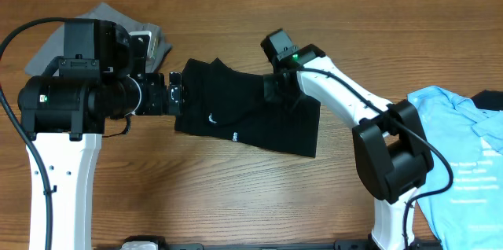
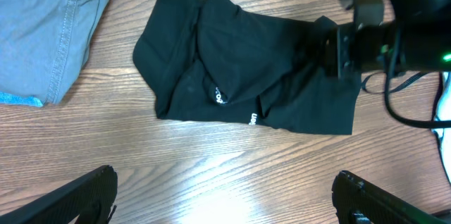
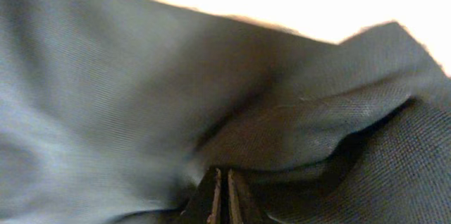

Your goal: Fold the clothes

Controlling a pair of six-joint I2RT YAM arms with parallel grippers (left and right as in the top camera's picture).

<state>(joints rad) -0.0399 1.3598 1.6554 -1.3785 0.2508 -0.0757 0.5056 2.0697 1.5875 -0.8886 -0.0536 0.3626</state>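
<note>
The clothes [image 1: 244, 112], black trousers with small white logos, lie folded in a bunched rectangle mid-table. My right gripper [image 1: 277, 85] sits at their upper right edge, shut, with the black cloth [image 3: 141, 76] puckering into its closed tips [image 3: 224, 196]. The left wrist view shows the trousers [image 2: 239, 76] with the right gripper [image 2: 338, 48] at their right corner. My left gripper [image 1: 177, 93] hovers by the trousers' left edge, wide open. Its fingers [image 2: 84, 196] frame bare wood short of the cloth, and nothing is between them.
Grey shorts [image 1: 55, 45] lie at the back left behind the left arm, also visible in the left wrist view [image 2: 42, 27]. A light-blue printed T-shirt [image 1: 464, 148] lies at the right edge by the right arm's base.
</note>
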